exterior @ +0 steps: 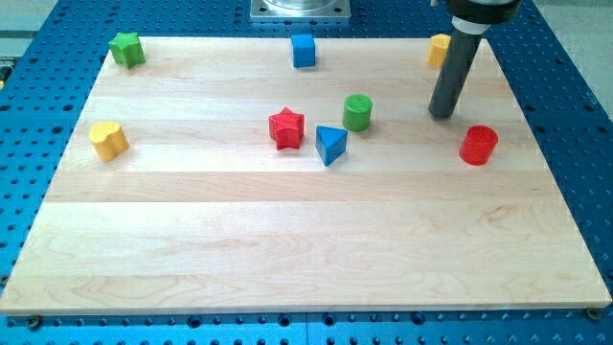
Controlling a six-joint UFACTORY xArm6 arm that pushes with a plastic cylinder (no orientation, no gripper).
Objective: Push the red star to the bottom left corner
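Observation:
The red star (285,128) lies a little above the middle of the wooden board (306,249). A blue triangle (330,145) sits close to its right, and a green cylinder (357,112) is up and to the right of it. My tip (442,115) is far to the star's right, at about the same height in the view. It stands between a yellow block (439,49) above and a red cylinder (478,145) below right, touching neither.
A green star (126,48) is at the board's top left. A blue cube (304,50) is at the top middle. A yellow heart (108,140) is near the left edge. A blue perforated table (575,115) surrounds the board.

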